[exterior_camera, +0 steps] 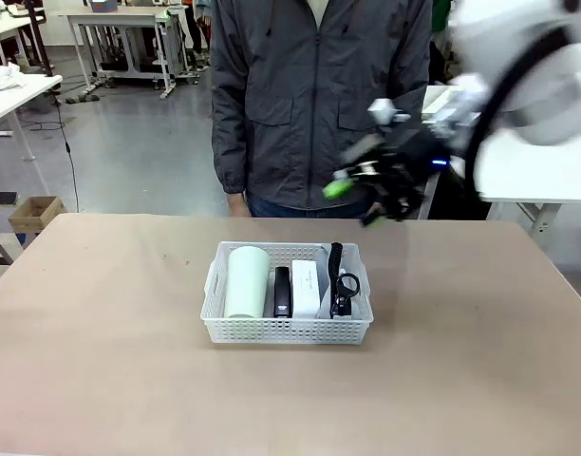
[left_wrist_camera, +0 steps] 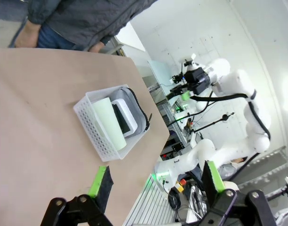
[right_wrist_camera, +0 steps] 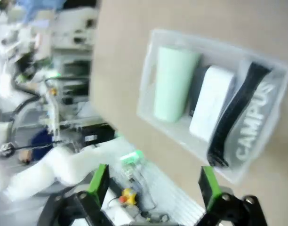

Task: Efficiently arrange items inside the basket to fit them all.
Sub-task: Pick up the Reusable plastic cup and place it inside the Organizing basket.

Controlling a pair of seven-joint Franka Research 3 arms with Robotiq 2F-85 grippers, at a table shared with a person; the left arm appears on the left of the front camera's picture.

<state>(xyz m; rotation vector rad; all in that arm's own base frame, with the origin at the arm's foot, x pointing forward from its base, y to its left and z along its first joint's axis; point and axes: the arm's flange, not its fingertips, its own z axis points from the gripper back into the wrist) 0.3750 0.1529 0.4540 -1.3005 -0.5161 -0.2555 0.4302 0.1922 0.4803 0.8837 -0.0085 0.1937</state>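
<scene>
The white lattice basket (exterior_camera: 288, 330) stands mid-table. Lying side by side in it from left to right are the pale green cup (exterior_camera: 246, 281), the black stapler (exterior_camera: 283, 292), the small white box (exterior_camera: 306, 288) and the grey pouch with its black strap (exterior_camera: 339, 275). My right gripper (exterior_camera: 355, 202) hangs blurred in the air behind and to the right of the basket. Its wrist view looks down past the open gripper (right_wrist_camera: 153, 181) at the cup (right_wrist_camera: 171, 82), the box (right_wrist_camera: 211, 101) and the "CAMPUS" pouch (right_wrist_camera: 257, 123). My left gripper (left_wrist_camera: 156, 181) is open with nothing in it, well away from the basket (left_wrist_camera: 90, 123).
A person in a grey jacket (exterior_camera: 319, 95) stands at the far edge with hands hanging at the sides. Bare table (exterior_camera: 101, 361) surrounds the basket on every side. A cardboard box (exterior_camera: 36, 211) sits on the floor at far left.
</scene>
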